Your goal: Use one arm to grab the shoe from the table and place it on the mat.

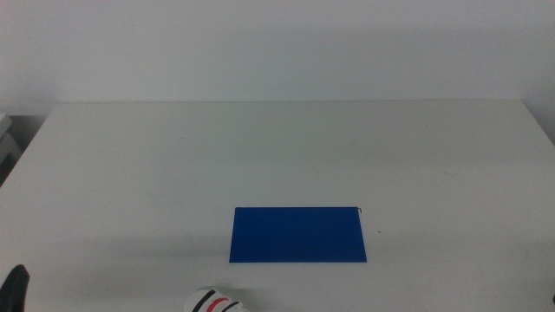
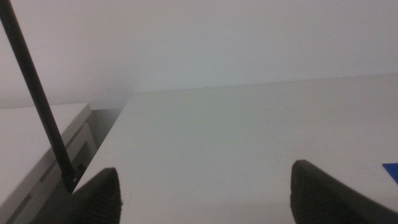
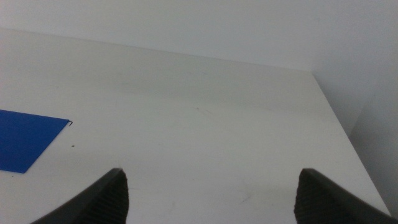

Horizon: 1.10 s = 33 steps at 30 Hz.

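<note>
Shoe (image 1: 212, 302) sat untouched at the table's (image 1: 277, 147) near edge, just short of the mat (image 1: 297, 234) — nothing grasped yet. I had both grippers, left (image 2: 205, 193) and right (image 3: 208, 196), released wide and waiting. Next I'd judged a reach down onto it.

The white table (image 1: 286, 147) carries the blue mat (image 1: 297, 234) lying flat, and the shoe (image 1: 214, 302) near its front edge

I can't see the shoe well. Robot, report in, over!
Left hand and right hand open, holding nothing. Shoe at near table edge, off the mat. Nothing on the mat.
</note>
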Motion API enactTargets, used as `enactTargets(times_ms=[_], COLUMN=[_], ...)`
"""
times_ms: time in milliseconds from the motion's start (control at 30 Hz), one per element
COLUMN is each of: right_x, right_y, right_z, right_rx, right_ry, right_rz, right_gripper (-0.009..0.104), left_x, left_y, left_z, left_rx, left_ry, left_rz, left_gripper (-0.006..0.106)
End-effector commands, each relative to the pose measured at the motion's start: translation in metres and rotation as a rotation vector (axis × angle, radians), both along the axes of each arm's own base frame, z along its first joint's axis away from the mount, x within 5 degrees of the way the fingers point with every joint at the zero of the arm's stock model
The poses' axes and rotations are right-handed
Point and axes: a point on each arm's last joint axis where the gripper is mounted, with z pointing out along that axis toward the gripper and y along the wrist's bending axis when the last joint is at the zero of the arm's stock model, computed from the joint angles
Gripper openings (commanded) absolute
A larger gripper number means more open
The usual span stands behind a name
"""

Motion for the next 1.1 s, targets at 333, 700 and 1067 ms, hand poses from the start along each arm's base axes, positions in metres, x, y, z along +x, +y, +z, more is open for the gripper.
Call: enactTargets(times_ms=[333, 700, 1067], right_x=[0.001, 0.001, 0.001], right_y=[0.000, 0.000, 0.000], right_z=[0.005, 0.005, 0.005], right_rx=[-0.018, -0.018, -0.018], right_ry=[-0.066, -0.066, -0.066], right_rz=[0.001, 0.001, 0.001], right_gripper=[0.078, 0.078, 0.078], left_x=[0.005, 0.026, 0.065], left_y=[-0.002, -0.027, -0.080], left_z=[0.084, 0.134, 0.140], left_rx=[-0.023, -0.046, 0.041], left_ry=[-0.032, 0.058, 0.236], left_rz=[-0.041, -0.326, -0.588], left_gripper=[0.094, 0.094, 0.094])
